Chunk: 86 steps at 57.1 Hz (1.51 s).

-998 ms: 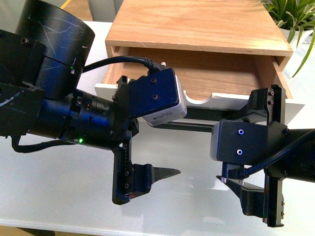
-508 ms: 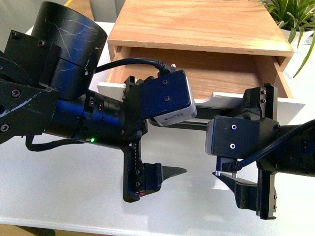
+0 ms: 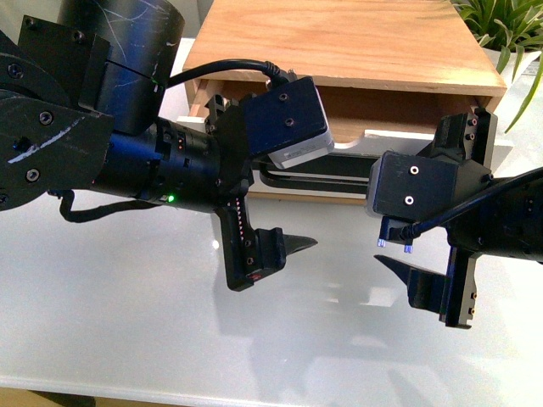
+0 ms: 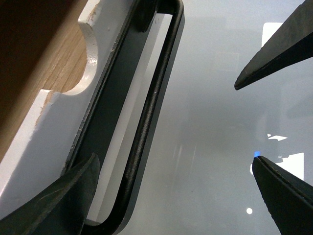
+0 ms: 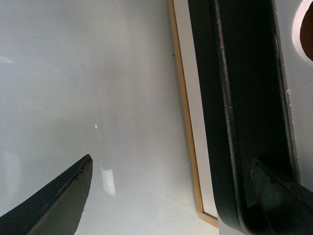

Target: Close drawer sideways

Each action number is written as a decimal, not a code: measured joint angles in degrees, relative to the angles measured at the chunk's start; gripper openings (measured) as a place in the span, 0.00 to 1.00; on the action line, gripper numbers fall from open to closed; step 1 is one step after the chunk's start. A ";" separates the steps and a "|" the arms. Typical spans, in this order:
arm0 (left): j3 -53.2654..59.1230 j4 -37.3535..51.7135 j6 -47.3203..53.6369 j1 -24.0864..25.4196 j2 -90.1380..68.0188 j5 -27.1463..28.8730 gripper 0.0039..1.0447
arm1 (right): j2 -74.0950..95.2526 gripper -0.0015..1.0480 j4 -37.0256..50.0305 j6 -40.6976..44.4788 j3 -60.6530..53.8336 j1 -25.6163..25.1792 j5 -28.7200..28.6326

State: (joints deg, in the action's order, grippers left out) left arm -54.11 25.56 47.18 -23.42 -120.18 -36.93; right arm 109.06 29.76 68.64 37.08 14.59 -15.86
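Observation:
The drawer has a white front panel, a half-round notch and a long black bar handle. It sits partly out of the light-wood cabinet. My left gripper is open. One finger lies against the white front behind the handle, the other over the table. My right gripper is open too. One finger is by the end of the handle, the other over the table. Both straddle the handle without gripping it.
The cabinet stands on a glossy white table, whose front edge runs along the bottom of the front view. A green plant is at the back right. The right gripper's finger shows in the left wrist view.
The drawer has slid back into the cabinet, from well open to partly open. Both arms have moved toward the cabinet with it, grippers still open.

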 joint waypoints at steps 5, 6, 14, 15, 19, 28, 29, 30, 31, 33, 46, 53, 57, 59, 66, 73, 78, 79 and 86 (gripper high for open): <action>-0.46 0.07 -0.11 0.09 -0.22 0.39 0.92 | 0.57 0.91 0.31 -0.02 0.39 -0.11 0.22; -0.50 0.07 -0.13 0.09 -0.28 0.42 0.92 | 0.68 0.91 0.33 -0.04 0.48 -0.11 0.22; -1.16 0.04 -0.22 0.09 -1.18 0.81 0.92 | 1.62 0.91 0.70 -0.02 1.09 -0.11 0.24; -1.20 0.04 -0.22 0.09 -1.33 0.81 0.92 | 1.64 0.91 0.72 -0.02 1.14 -0.11 0.22; -1.57 0.04 -0.24 0.09 -1.79 0.79 0.92 | 2.01 0.91 0.87 0.00 1.44 -0.11 0.17; -3.34 -0.39 -0.22 -0.09 -3.10 1.09 0.92 | 3.26 0.91 1.22 0.00 2.60 -0.11 0.42; -3.67 -0.44 -0.22 -0.11 -3.32 1.14 0.92 | 3.45 0.91 1.31 0.00 2.78 -0.13 0.50; -3.82 -0.44 -0.24 -0.11 -3.41 1.18 0.92 | 3.52 0.91 1.36 -0.02 2.86 -0.15 0.57; -4.20 -0.44 -0.24 -0.13 -3.67 1.38 0.92 | 3.69 0.91 1.49 0.00 3.08 -0.17 0.68; -4.52 -0.46 -0.24 -0.15 -3.82 1.44 0.92 | 3.87 0.91 1.60 -0.04 3.32 -0.24 0.76; -8.98 -0.46 -0.07 -0.15 -6.10 4.46 0.92 | 5.73 0.91 2.89 -0.11 6.45 -1.16 2.64; -11.26 -0.81 0.04 -0.15 -7.45 5.51 0.92 | 6.86 0.91 3.23 -0.13 8.09 -1.92 2.82; -12.13 -0.92 0.07 -0.15 -7.96 6.16 0.92 | 7.48 0.91 3.43 -0.15 8.85 -1.99 3.23; -12.63 -0.94 0.13 -0.15 -8.22 6.56 0.92 | 7.82 0.91 3.56 -0.22 9.31 -2.01 3.45; -13.51 -0.96 0.17 -0.15 -8.66 7.69 0.92 | 8.61 0.91 3.93 -0.31 10.27 -2.03 4.15; -14.47 -1.14 0.26 -0.15 -9.29 8.66 0.92 | 9.44 0.91 4.46 -0.42 11.15 -2.16 4.74; -14.88 -1.14 0.26 -0.15 -9.51 9.18 0.92 | 9.88 0.91 4.90 -0.61 11.41 -2.16 5.33; -14.99 -1.14 0.26 -0.17 -9.53 9.35 0.92 | 9.97 0.91 5.09 -0.74 11.50 -2.16 5.44; -15.39 -1.07 0.20 -0.17 -9.64 10.40 0.92 | 10.40 0.91 5.92 -1.25 11.87 -2.16 6.08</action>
State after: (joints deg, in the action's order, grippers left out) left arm -69.49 24.49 47.37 -23.59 -129.82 -26.52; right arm 119.46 35.68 67.40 48.95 12.43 -9.78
